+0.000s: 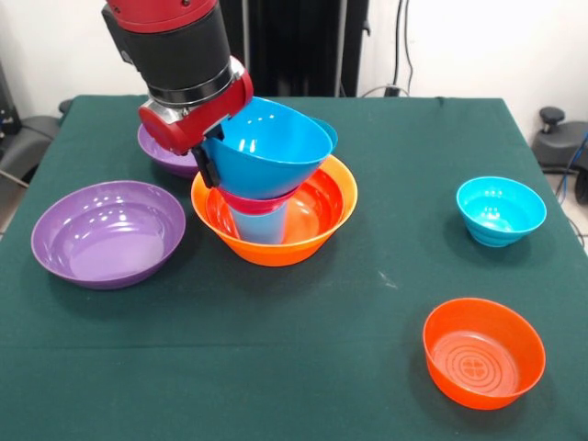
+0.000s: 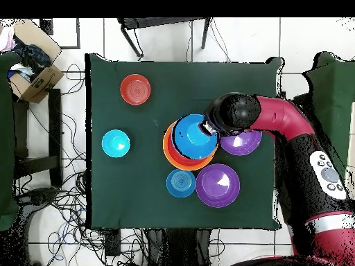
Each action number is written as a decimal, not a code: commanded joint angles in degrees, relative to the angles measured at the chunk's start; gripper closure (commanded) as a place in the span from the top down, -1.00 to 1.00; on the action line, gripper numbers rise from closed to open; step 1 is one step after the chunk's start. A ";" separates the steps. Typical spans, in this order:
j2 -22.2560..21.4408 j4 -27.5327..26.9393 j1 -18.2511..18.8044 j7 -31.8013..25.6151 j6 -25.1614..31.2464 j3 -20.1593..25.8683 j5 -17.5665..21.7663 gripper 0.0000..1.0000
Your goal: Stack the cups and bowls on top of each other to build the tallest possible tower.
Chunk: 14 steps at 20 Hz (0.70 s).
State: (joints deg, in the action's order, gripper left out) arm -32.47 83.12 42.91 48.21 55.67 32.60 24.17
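Tool (image 1: 208,163) pinching the rim of a big blue bowl (image 1: 268,147), one dark finger showing outside the rim on the arm's side; the bowl hangs tilted over the tower (image 1: 273,207), mouth turned partly toward the front camera. Tower so far: large orange bowl (image 1: 317,230) as base on the green counter (image 1: 303,349), a light blue cup (image 1: 262,223) standing in it, a red-pink rim (image 1: 253,200) capping the cup, then the blue bowl resting or nearly resting on that. Rim grip likely chosen because the bowl is too wide to span; the tilt looks like a result of holding one side only. Judgement: placement step is under way, bowl not yet level. Cannot tell whether it bears on the cap or is carried wholly by the tool. Loose bowls: wide purple bowl (image 1: 108,231) beside the tower, another purple bowl (image 1: 165,152) mostly hidden behind the arm, cyan bowl (image 1: 501,209) and small red-orange bowl (image 1: 483,351) well apart on the other side. Overhead shows one more blue bowl (image 2: 181,183) just beside the wide purple one, mostly hidden from the front. Open counter lies between the tower and the cyan bowl; the purple side is crowded. Cyan bowl sits near the counter's edge. Risk: releasing while tilted may slide the bowl off.
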 commanded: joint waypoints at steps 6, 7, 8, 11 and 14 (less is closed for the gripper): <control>2.21 1.82 -2.30 3.25 4.62 -2.15 0.05 -1.00; 2.20 1.85 -2.25 3.13 4.63 -2.11 0.04 -1.00; 2.21 1.87 -2.19 3.04 4.58 -2.06 0.02 -1.00; 2.32 1.97 -1.99 2.77 4.38 -1.92 -0.04 -1.00; 2.57 2.04 -1.69 2.26 4.05 -1.60 -0.09 -1.00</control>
State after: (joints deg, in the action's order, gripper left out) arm -32.46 83.12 42.73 48.21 55.66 32.56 24.00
